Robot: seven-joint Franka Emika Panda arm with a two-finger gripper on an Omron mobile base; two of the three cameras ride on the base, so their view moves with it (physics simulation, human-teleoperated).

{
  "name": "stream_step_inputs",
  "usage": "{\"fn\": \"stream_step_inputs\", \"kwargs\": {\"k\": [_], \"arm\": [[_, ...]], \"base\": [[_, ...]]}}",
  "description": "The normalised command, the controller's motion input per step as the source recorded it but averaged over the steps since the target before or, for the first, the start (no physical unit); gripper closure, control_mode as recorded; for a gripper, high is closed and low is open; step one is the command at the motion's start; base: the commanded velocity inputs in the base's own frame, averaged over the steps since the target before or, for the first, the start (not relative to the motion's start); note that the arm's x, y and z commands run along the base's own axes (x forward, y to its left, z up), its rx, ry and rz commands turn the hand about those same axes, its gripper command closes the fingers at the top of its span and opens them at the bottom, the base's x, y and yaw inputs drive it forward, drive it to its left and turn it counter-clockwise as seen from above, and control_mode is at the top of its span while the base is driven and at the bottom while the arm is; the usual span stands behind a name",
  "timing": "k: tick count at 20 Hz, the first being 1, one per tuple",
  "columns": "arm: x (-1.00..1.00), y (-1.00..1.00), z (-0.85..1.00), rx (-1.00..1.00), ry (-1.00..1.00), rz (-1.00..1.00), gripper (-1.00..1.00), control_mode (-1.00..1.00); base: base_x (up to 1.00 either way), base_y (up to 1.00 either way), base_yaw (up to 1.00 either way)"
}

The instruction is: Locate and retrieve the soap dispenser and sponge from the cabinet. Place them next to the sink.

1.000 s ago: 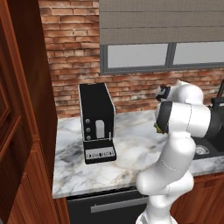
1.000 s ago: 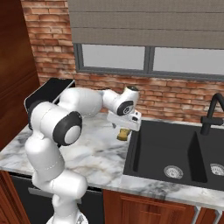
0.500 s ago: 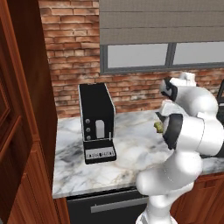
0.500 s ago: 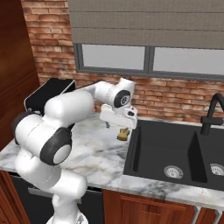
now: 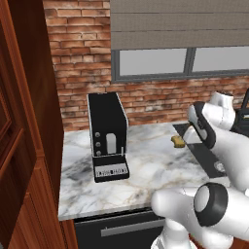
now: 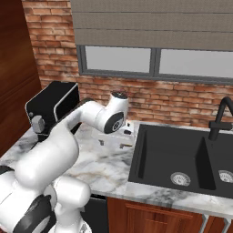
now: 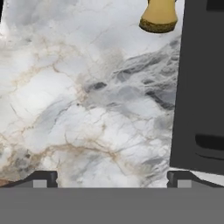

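Marble table carries a small yellow-tan piece, apparently the sponge, just left of the black sink, while the robot's fingers hang wide apart and empty above it, suggesting a finished drop-off.

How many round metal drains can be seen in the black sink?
2. One drain lies in the floor of the larger left basin of the sink, and a second drain lies in the right basin, cut by the picture's edge. No others are visible.
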Motion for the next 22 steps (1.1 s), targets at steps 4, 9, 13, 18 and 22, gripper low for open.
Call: {"fn": "stream_step_inputs", "kwargs": {"k": [4,9,13,18,22], "arm": [[-0.64,0.40,0.21,-0.16,-0.05,0.10,-1.00,-1.00],[-0.47,0.40,0.38,-0.22,-0.02,-0.04,-1.00,-1.00],[-0.51,0.04,0.06,-0.03,-0.05,-0.28,-1.00,-1.00],[-0.36,0.19,0.21,0.04,-0.21,-0.34,-1.00,-1.00],[-0.39,0.23,0.67,0.01,-0.09,-0.11,-1.00,-1.00]], "base": [[0.00,0.00,0.00],[0.00,0.00,0.00],[0.00,0.00,0.00],[0.00,0.00,0.00],[0.00,0.00,0.00]]}}
